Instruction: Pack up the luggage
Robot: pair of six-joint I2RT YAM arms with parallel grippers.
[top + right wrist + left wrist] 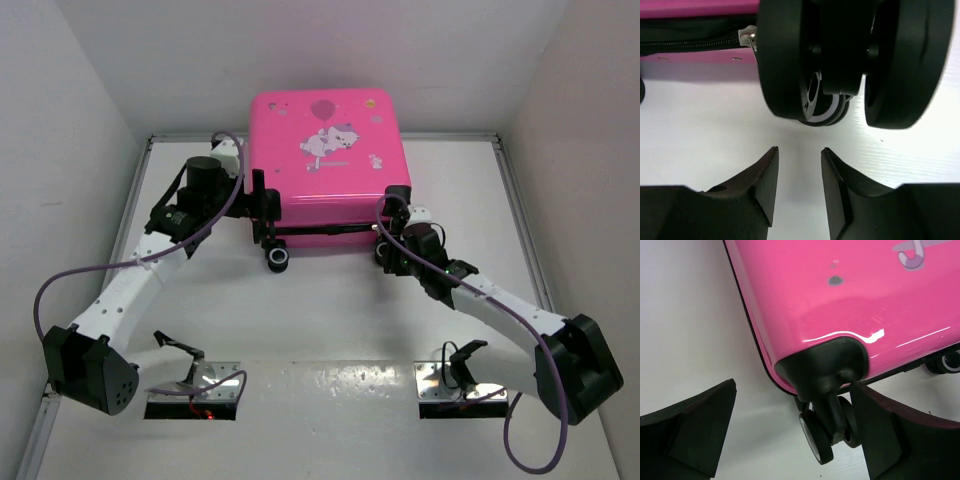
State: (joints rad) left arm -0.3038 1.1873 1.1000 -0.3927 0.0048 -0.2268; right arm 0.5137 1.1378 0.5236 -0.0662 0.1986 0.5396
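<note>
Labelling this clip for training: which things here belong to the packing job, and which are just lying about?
Job: luggage, its wheels, left gripper, right gripper.
Just there: table, purple cables, metal base plates.

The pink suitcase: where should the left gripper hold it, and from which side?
Probably the black caster stem at its near-left corner, from the left side: it is narrow and sticks out, while the suitcase shell is smooth, wide.
</note>
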